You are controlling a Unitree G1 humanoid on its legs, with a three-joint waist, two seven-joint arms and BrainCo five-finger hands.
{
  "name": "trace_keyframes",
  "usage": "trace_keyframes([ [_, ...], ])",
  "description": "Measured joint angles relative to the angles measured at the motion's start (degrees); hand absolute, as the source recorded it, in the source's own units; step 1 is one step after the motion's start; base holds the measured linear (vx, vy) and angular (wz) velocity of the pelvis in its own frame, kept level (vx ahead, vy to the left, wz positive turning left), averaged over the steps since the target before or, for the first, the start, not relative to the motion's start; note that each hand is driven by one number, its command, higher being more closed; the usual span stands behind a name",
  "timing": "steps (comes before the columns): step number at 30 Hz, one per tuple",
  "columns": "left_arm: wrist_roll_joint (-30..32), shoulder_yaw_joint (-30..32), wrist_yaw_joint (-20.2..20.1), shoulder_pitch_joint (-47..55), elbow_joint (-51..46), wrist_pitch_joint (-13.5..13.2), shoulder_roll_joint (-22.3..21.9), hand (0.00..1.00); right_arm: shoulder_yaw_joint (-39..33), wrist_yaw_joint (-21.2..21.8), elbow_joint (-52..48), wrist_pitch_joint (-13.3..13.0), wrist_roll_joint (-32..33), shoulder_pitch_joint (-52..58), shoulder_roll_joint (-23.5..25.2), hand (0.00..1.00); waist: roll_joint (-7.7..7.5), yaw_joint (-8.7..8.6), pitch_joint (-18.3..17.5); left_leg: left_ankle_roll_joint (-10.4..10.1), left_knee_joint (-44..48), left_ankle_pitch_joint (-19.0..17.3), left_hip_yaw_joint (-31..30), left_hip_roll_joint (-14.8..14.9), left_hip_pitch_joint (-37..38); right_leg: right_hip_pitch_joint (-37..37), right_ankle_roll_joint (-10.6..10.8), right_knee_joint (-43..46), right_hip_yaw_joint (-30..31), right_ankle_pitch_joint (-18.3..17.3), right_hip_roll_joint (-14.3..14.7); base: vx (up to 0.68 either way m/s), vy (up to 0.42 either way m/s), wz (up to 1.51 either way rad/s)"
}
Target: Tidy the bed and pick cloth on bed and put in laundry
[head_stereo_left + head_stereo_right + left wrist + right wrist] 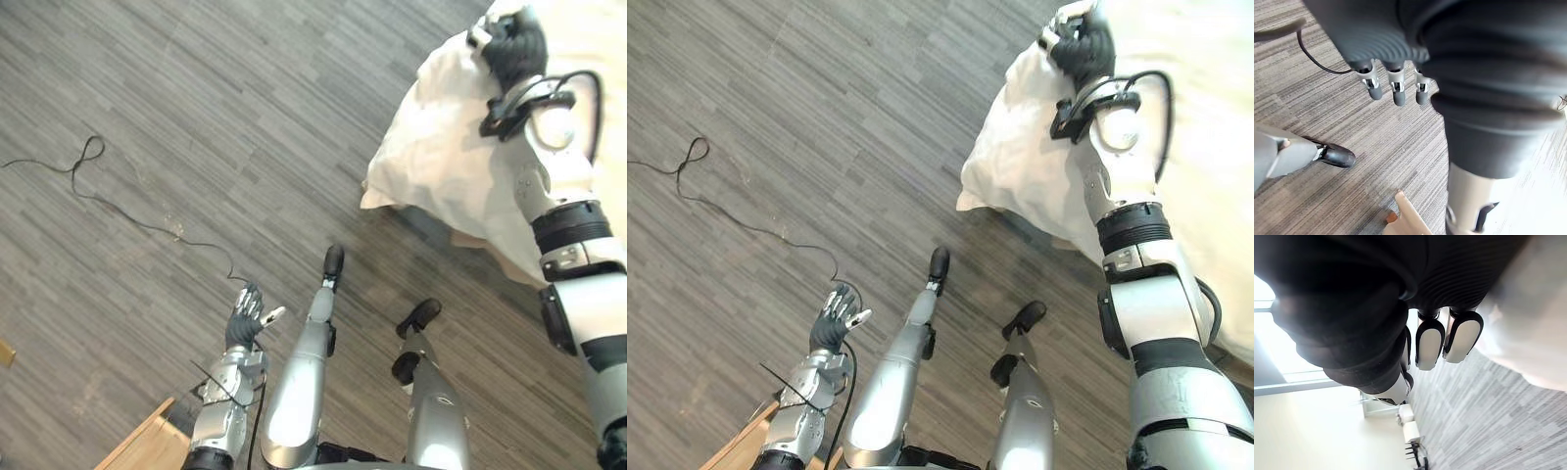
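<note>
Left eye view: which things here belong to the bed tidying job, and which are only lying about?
Belongs to the job: white bedding, gripped by the right robot hand.
Only lying about: wooden corner piece low on the left. The left robot hand hangs open and idle.

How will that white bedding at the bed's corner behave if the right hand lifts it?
Probably floppy: the white bedding hangs down in soft folds. Likely light for its bulk, since it looks puffy. It would probably drape and trail from the right hand, not hold its shape.
</note>
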Motion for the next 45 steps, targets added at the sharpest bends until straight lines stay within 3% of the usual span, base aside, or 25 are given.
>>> trace_keyframes([
  [4,-0.64,-1.47,0.05,-1.03,0.39,0.01,-0.23,0.0,-4.45,0.01,-0.05,-1.37,-2.62,0.3,5.1,1.0,-0.05,-0.29,-0.05,-0.37,0.0,-0.35,1.46,0.04,-0.32,-1.35,0.02,0.21,2.11,0.08,-0.04,0.0,-0.007,-0.14],
  [7,-0.62,-0.77,0.29,-0.96,0.72,0.09,-0.59,0.0,-4.97,0.06,-1.45,-1.42,-7.61,4.27,10.83,1.0,-1.15,-0.56,-1.21,-0.35,0.01,-0.33,3.43,0.22,-0.11,-1.76,-0.03,-0.1,3.67,0.55,0.01,0.03,-0.024,-0.23],
  [9,-0.6,1.62,0.52,-0.88,0.6,0.08,-2.3,0.0,-4.93,-0.03,0.39,1.02,-11.26,16.59,19.05,1.0,-2.93,-0.86,-2.37,0.07,0.02,-0.53,4.86,0.29,0.94,-1.41,-0.02,-0.11,4.81,0.55,-0.09,0.06,-0.047,-0.18],
  [10,-0.6,1.98,0.57,-0.88,0.59,0.09,-2.72,0.0,-4.97,-0.05,1.9,2.1,-11.94,20.02,20.99,1.0,-3.02,-1.11,-2.41,0.09,0.02,-0.54,4.99,0.21,1.19,-1.21,-0.01,-0.09,4.95,0.55,-0.19,0.07,-0.042,-0.1],
  [11,-0.57,2.61,0.67,-0.87,0.57,0.15,-3.5,0.0,-5.11,-0.36,5.56,5.02,-13.02,26.0,23.84,1.0,-3.04,-1.86,-2.42,0.13,0.02,-0.57,5.19,0.0,1.55,-0.97,0.0,-0.07,5.22,0.54,-0.41,0.07,-0.034,-0.07],
  [13,-0.56,3.23,1.36,-0.7,0.56,0.21,-4.27,0.0,-6.87,-1.37,11.08,9.09,-13.88,36.87,25.56,1.0,-3.16,-2.95,-2.34,0.28,0.01,-0.83,5.4,-0.16,2.45,-0.53,0.15,0.27,5.92,0.44,-0.7,0.06,-0.036,-0.11],
  [14,-0.54,3.55,1.37,-0.44,0.56,0.27,-4.24,0.0,-8.13,-1.59,11.83,9.8,-13.96,39.49,25.95,1.0,-3.27,-3.6,-2.28,0.28,0.0,-0.83,5.59,-0.17,2.94,-0.21,0.17,0.41,6.08,0.43,-0.76,0.03,-0.047,-0.22],
  [15,-0.5,4.85,1.41,0.24,0.61,0.43,-4.21,0.0,-10.28,-2.19,11.82,10.26,-13.97,44.07,26.73,1.0,-4.01,-5.37,-2.0,0.06,-0.01,-1.11,6.52,0.02,4.9,0.82,0.27,0.97,7.13,0.3,-0.82,0.01,-0.041,-0.32],
  [20,0.79,5.07,1.39,0.56,0.77,0.88,-4.57,0.0,-13.28,-2.32,7.61,8.78,-13.6,50.91,26.74,1.0,-4.85,-7.65,-2.45,-0.56,-0.06,-2.84,9.6,0.96,10.76,4.56,0.2,0.84,10.44,-0.32,0.24,-0.04,-0.05,-0.37],
  [24,1.68,4.82,1.4,0.84,5.23,2.15,-4.49,0.0,-15.14,-2.25,4.64,8.93,-13.58,56.68,29.46,1.0,-6.32,-8.65,-5.59,-0.85,-0.04,-3.14,10.0,1.61,13.44,7.44,0.2,0.1,10.77,-0.4,1.16,0.0,-0.064,-0.04],
  [25,1.72,4.84,1.42,1.88,5.98,2.62,-4.34,0.0,-15.64,-2.26,4.09,8.97,-13.56,58.66,30.56,0.0,-6.95,-9.16,-7.29,-0.97,-0.04,-3.45,10.09,1.49,14.44,8.59,0.21,-0.41,10.97,-0.4,1.16,0.05,-0.05,0.02],
  [29,2.16,4.86,1.46,4.43,10.02,3.25,-3.2,0.0,-17.03,-2.28,3.75,8.93,-13.48,63.32,32.36,0.0,-8.76,-9.68,-12.81,-0.76,-0.09,-5.24,12.31,1.09,18.68,12.0,0.38,-1.92,13.88,-0.5,1.05,0.09,-0.025,-0.22],
  [32,4.66,4.87,1.37,4.56,15.09,3.96,-2.84,0.0,-20.58,-2.52,4.06,8.93,-13.77,67.02,32.64,0.0,-8.87,-10.19,-16.54,-0.68,-0.42,-6.75,14.08,0.78,22.01,14.87,0.58,-3.33,15.66,-0.6,1.03,0.1,-0.022,-0.26],
  [33,6.02,4.88,1.35,4.48,17.63,4.14,-2.73,0.0,-21.95,-2.56,4.33,8.95,-13.98,68.23,32.63,0.0,-8.81,-11.26,-17.69,-0.71,-0.44,-7.2,14.61,0.74,23.08,15.81,0.89,-3.5,16.05,-0.83,1.02,0.09,-0.015,-0.19],
  [36,12.74,4.79,1.26,4.07,23.98,5.72,-2.29,0.0,-25.87,-2.67,6.71,9.08,-15.6,70.28,32.62,0.0,-8.94,-13.15,-19.75,-1.0,-0.48,-8.4,16.51,0.85,25.98,17.6,1.19,-4.03,18.02,-1.07,1.17,0.1,-0.01,-0.33],
  [39,17.07,4.62,1.27,4.0,27.21,6.44,-2.63,0.0,-28.9,-4.21,7.0,9.42,-18.02,73.39,32.64,0.0,-8.87,-13.38,-20.92,-1.49,-0.47,-9.74,20.12,1.06,28.89,18.33,1.2,-4.38,21.33,-1.06,1.51,0.08,-0.008,-0.63],
  [42,19.61,4.86,1.51,3.88,30.15,6.58,-2.29,0.0,-30.39,-5.25,8.59,9.72,-20.95,74.85,32.57,0.0,-8.9,-14.58,-21.87,-2.24,-0.44,-11.22,24.66,1.57,31.71,18.15,1.08,-4.4,25.19,-0.97,2.26,0.07,-0.008,-0.79],
  [45,19.88,5.27,1.85,3.61,32.28,6.72,-2.25,0.0,-31.16,-6.11,8.93,9.89,-23.11,75.71,32.73,0.0,-8.67,-16.08,-22.03,-3.2,-0.11,-12.38,28.27,2.39,33.98,18.08,0.02,-4.71,24.06,-0.63,2.46,0.07,-0.033,-0.67],
])
